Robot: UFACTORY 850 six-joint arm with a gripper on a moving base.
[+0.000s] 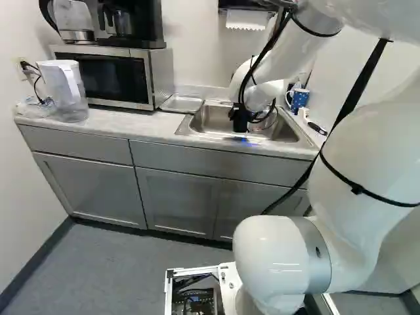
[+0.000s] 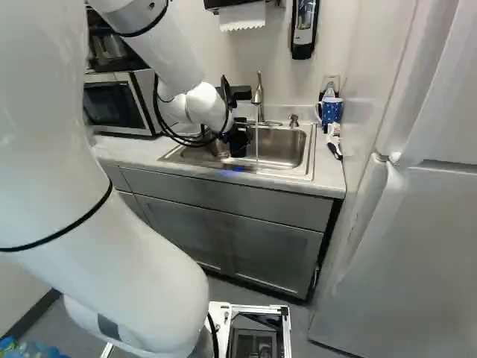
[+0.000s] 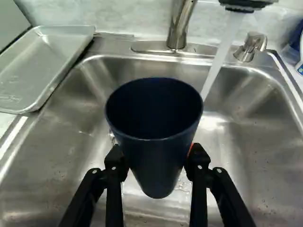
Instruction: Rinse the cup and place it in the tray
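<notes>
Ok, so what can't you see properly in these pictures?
The cup's inside bottom: too dark, wrist view.
Part of the sink's floor: hidden behind the cup, wrist view.
Inside the microwave: dark door, left base view.
Inside the blue mug: too small, right base view.

No text, label or number is legible.

The cup [image 3: 158,161], dark blue, plain and tapering to its base, is held mouth up over the sink [image 3: 255,156]. The tray [image 3: 40,66], shallow rimmed silvery metal, lies on the counter [image 1: 118,121] beside the sink.
</notes>
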